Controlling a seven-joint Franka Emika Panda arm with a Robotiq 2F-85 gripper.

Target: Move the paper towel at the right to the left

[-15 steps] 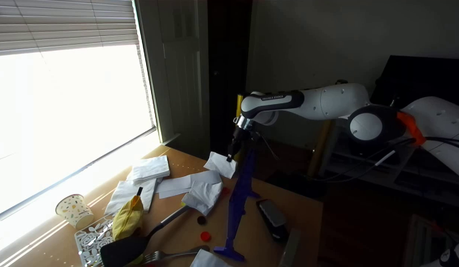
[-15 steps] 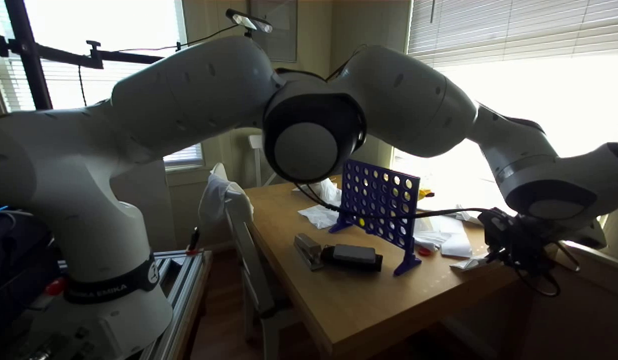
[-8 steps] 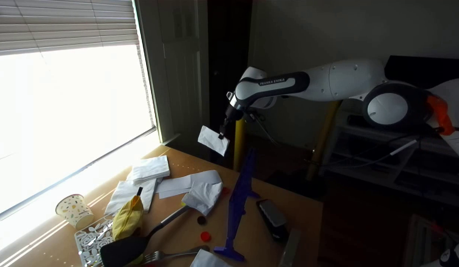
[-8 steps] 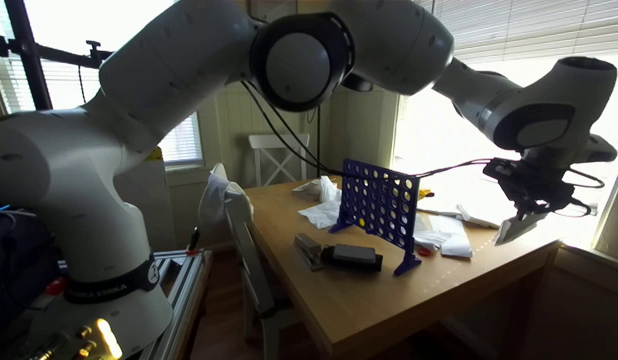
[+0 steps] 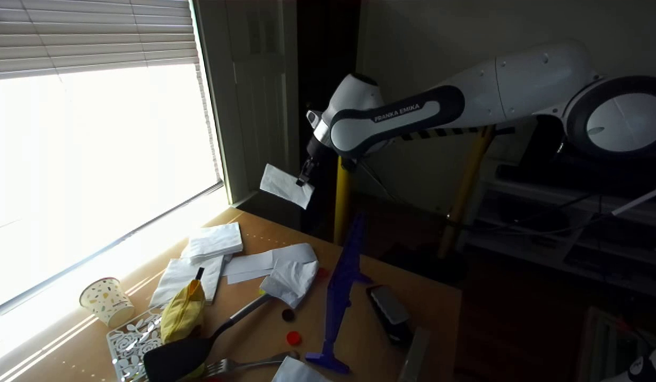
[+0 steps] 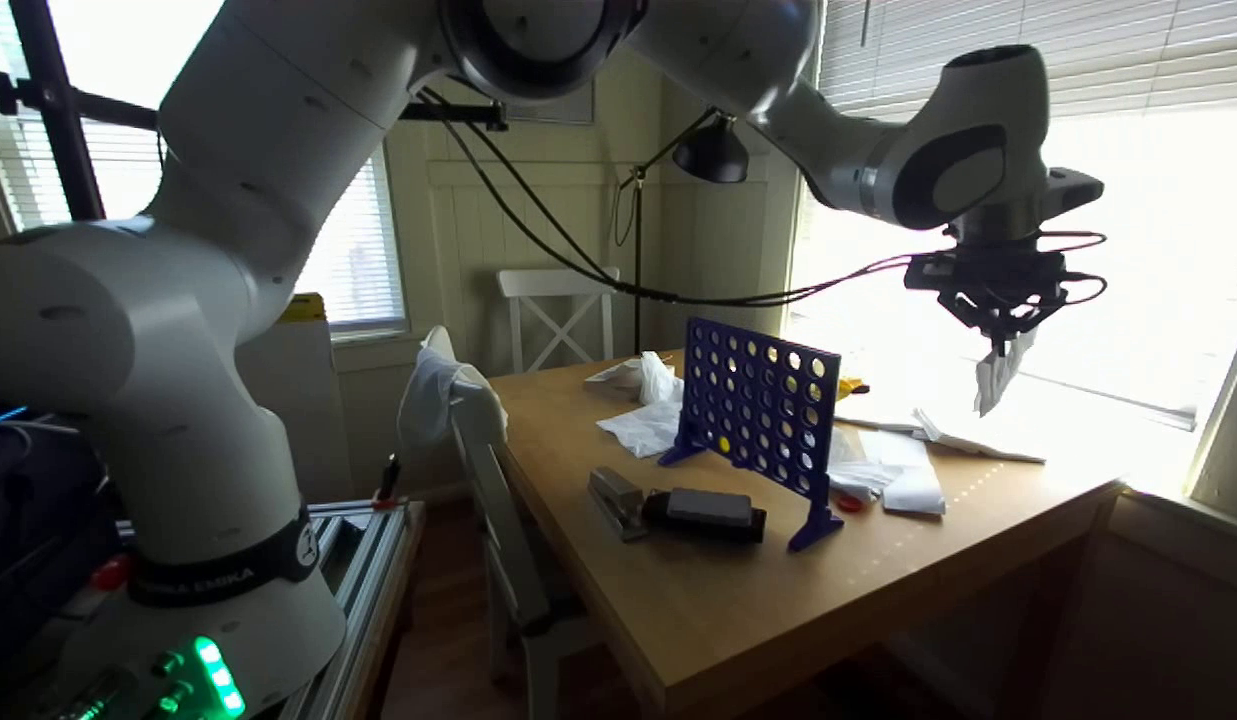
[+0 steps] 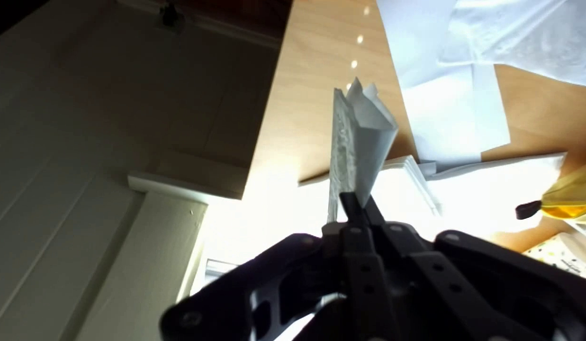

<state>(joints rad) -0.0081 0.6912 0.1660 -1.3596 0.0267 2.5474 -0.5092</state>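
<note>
The paper towel (image 5: 281,185) is hanging tilted in the air, apart from the wooden table (image 6: 718,630), and the gripper (image 7: 361,207) is clenching it off-centre, its folded layers fanning apart at the free end in the wrist view. The step in hand is probably the carry; which spot the task is calling left, the views are not settling. Setting it down well is calling for a slow descent, a turn bringing the paper nearer to level, and a release only once it is touching the table; hurrying could be letting the layers flap open or snag on the napkin stack (image 5: 215,241). Near that stack, loose sheets (image 5: 248,265) are lying, a yellow pouch (image 5: 183,314) and a patterned cup (image 5: 107,303) are sitting farther along, and a spatula (image 5: 179,358) is lying close to a fork (image 5: 248,364). In both exterior views a purple grid (image 5: 338,298) is standing upright, parting the sheets from a dark case (image 6: 705,512). Farther out, daylight is pouring through the window (image 5: 89,164), a white chair (image 6: 558,284) is standing beyond the table, and a black lamp (image 6: 712,153) is rising behind it.
</note>
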